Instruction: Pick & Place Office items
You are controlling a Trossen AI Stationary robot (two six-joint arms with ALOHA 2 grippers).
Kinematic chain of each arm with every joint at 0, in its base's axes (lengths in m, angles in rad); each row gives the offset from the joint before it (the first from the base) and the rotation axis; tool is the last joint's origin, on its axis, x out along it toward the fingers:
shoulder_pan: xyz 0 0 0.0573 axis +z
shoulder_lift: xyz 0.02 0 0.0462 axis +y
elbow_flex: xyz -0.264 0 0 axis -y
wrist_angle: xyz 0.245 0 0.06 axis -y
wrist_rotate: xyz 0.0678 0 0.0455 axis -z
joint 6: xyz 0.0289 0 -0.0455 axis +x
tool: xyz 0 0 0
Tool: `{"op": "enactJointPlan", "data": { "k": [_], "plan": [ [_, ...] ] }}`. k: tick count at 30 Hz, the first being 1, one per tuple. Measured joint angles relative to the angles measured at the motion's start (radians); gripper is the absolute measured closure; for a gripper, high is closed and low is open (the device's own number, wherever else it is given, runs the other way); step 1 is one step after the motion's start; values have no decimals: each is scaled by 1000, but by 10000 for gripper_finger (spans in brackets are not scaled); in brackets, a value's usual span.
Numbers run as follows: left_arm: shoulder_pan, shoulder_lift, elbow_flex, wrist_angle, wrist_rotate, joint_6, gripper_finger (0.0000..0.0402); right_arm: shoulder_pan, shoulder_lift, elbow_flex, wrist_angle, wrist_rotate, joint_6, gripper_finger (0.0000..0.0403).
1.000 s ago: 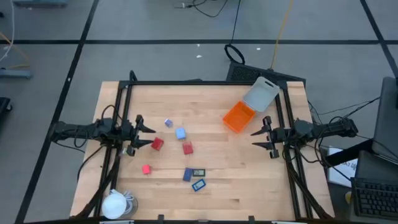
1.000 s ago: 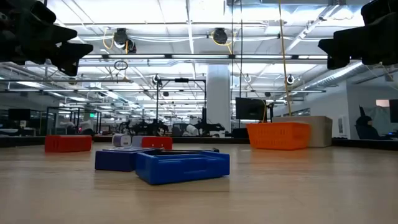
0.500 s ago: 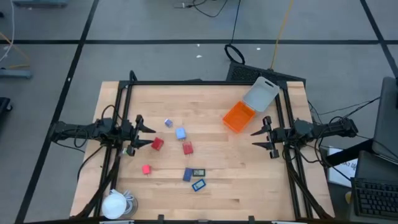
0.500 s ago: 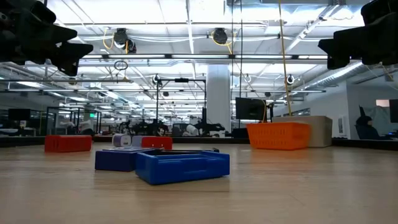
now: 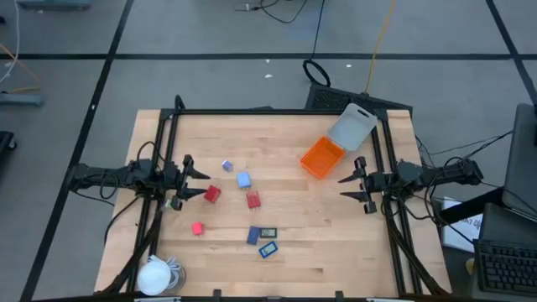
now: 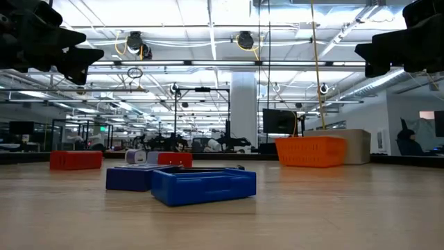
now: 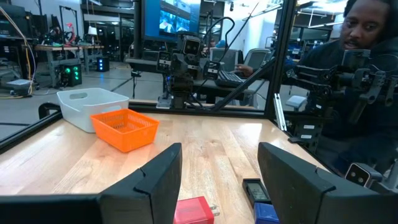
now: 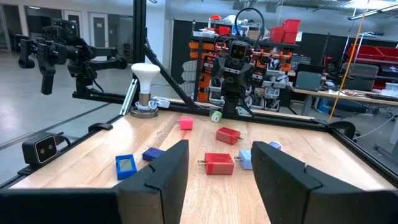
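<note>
Both arms hover level at opposite desk point(image 5: 336, 243) edges, left pincer point(image 5: 195, 179) and right pincer point(image 5: 350, 186) parted, empty. Blue flat rectangle point(image 5: 268, 249) lies slanted toward the front edge.

A large workshop with a grey floor point(image 5: 75, 92) crossed by dark lines, bright ceiling lights point(image 6: 208, 28), a white pillar point(image 6: 244, 111), and what may be red bins point(image 8: 286, 30) on shelving.

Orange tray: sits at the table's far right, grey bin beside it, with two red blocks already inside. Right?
Not quite. The orange tray does sit at the far right with the grey bin touching it, but the high view shows nothing inside it. The red blocks lie loose on the wood toward the left side, among the other small pieces. Both claws hang above the table, holding nothing.
</note>
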Motion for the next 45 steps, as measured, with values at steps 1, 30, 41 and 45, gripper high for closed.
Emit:
{"op": "enactJointPlan", "data": {
  "k": [1,30,41,45],
  "plan": [
    [0,0,0,0,0,0,188,0,0,0,0,0,0,236],
    [0,0,0,0,0,0,188,0,0,0,0,0,0,236],
    [0,0,0,0,0,9,188,0,0,0,0,0,0,236],
    [0,0,-1,50,-19,84,188,0,0,0,0,0,0,236]
  ]
}}
